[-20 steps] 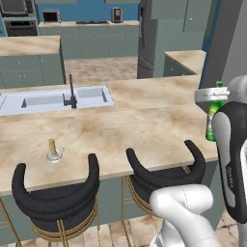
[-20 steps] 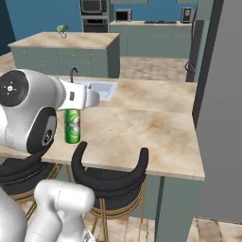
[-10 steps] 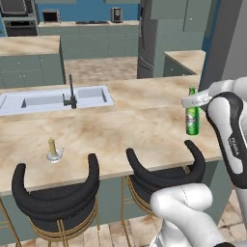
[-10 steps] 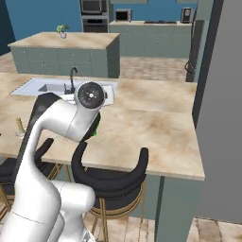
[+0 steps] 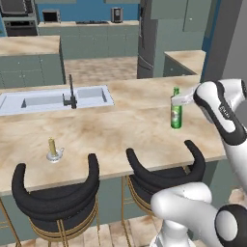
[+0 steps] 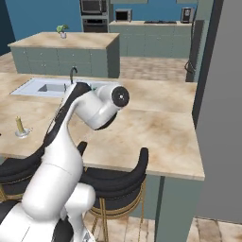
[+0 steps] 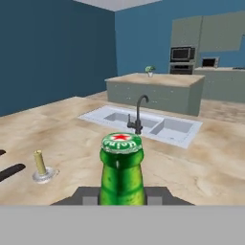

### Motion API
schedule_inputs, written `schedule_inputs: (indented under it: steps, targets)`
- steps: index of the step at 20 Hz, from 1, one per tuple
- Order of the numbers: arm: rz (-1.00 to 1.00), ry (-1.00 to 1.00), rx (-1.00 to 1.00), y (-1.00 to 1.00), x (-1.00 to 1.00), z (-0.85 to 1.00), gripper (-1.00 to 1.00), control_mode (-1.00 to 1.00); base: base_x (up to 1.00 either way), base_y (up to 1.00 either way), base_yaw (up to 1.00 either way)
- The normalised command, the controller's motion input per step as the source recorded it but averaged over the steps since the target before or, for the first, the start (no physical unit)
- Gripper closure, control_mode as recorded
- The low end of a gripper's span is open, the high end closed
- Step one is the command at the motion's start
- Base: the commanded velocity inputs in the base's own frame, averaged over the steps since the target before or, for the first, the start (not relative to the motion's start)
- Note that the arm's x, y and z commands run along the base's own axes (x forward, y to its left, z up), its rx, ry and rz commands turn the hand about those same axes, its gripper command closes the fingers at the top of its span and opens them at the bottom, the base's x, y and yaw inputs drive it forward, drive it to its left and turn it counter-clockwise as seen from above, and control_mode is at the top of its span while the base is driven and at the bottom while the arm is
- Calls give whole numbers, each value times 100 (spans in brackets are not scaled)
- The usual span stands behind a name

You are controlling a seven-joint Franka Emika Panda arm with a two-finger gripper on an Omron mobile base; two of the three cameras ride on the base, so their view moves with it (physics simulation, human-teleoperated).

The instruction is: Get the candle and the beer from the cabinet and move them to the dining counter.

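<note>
With the pincer (image 5: 177, 100) clamped on the slim green glass beer bottle (image 5: 176, 112), lower it upright onto the beige marble tabletop (image 5: 120, 125), right of the inset steel sink (image 5: 58, 99), then release.

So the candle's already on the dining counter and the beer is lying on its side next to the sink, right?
Not quite. The beer is upright, held in the gripper, well away from the sink, as the left base view shows. The candle is on the dining counter.
</note>
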Motion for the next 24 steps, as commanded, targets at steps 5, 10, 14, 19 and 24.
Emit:
schedule_inputs:
  steps: [5,10,14,19,24]
  targets:
    - [5,0,2,0,71,-18,100,-100,0,0,0]
    - [6,0,0,0,48,-32,100,-100,0,0,0]
    - [6,-5,0,0,39,-44,100,-100,0,0,0]
    - [7,-3,2,0,37,-44,100,-100,0,0,0]
    - [7,0,6,-1,10,-27,100,-100,0,0,0]
